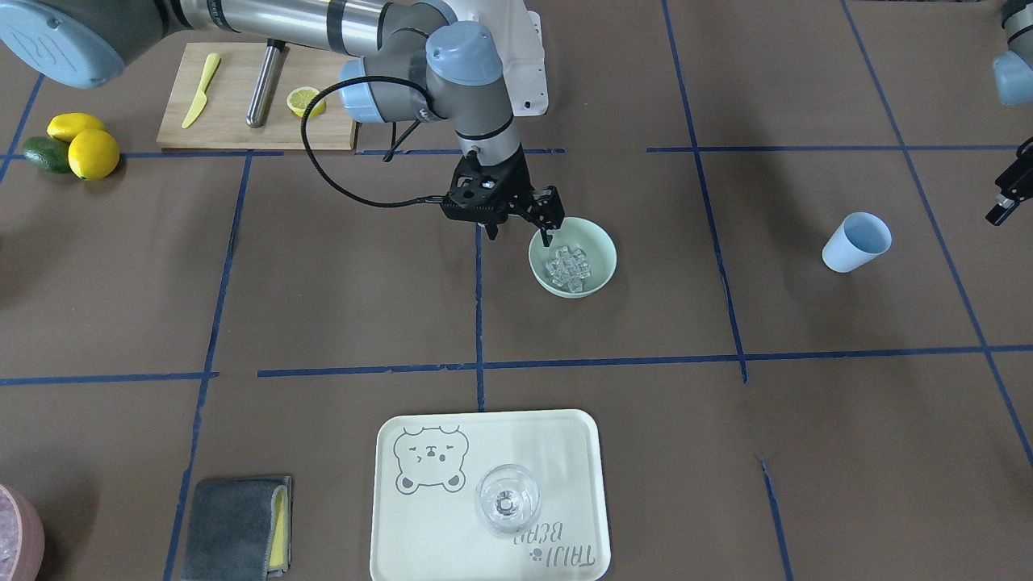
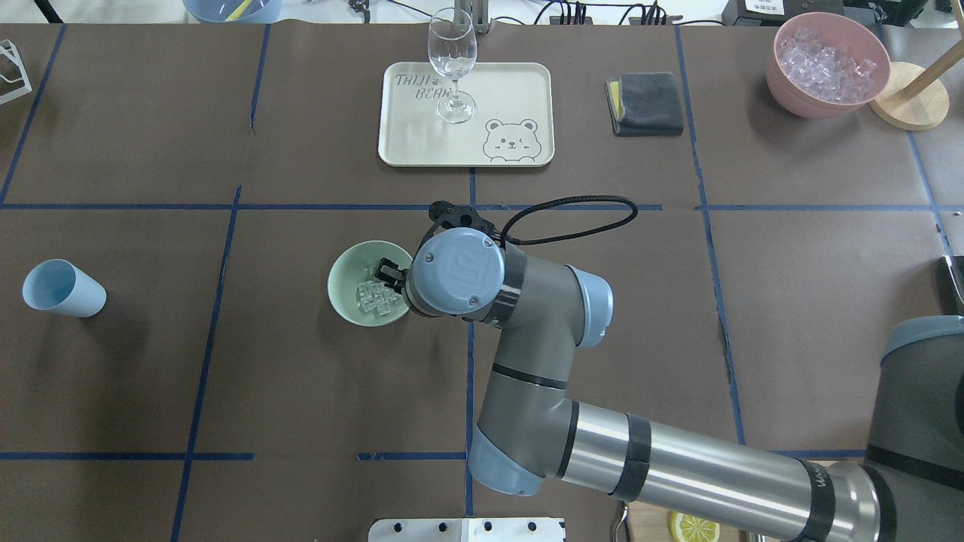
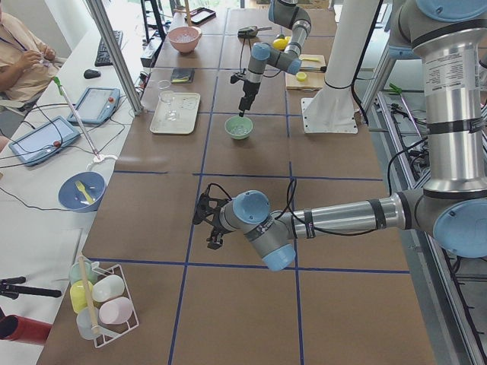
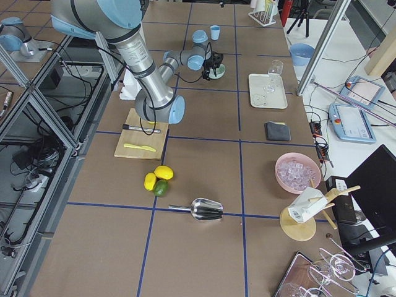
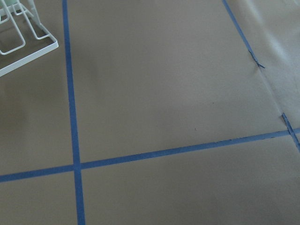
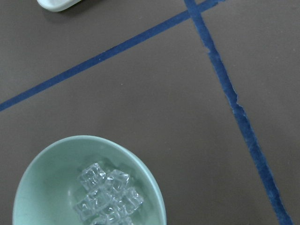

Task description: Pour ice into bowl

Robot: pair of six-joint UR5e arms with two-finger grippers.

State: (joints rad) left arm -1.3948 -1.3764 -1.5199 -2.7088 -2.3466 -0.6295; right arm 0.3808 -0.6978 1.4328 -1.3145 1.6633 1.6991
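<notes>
The pale mint-green bowl [image 1: 601, 278] stands mid-table and holds a cluster of clear ice cubes [image 1: 567, 268]. The bowl [image 2: 346, 271] and ice [image 2: 376, 299] show from overhead, and in the right wrist view the bowl [image 6: 42, 178] holds the ice [image 6: 108, 197] at lower left. My right gripper [image 1: 520, 234] is open at the bowl's near rim, one finger inside the rim, the other outside. A blue cup [image 1: 857, 242] stands upright, empty, far from the bowl. My left gripper [image 1: 1005, 202] is open above the table.
A cream tray [image 1: 565, 452] with a wine glass [image 1: 507, 500] lies across the table. A grey cloth [image 1: 238, 528] lies beside it. A pink bowl of ice [image 2: 828, 64] stands at the far corner. A cutting board [image 1: 234, 121] and lemons [image 1: 93, 153] lie near the robot's base.
</notes>
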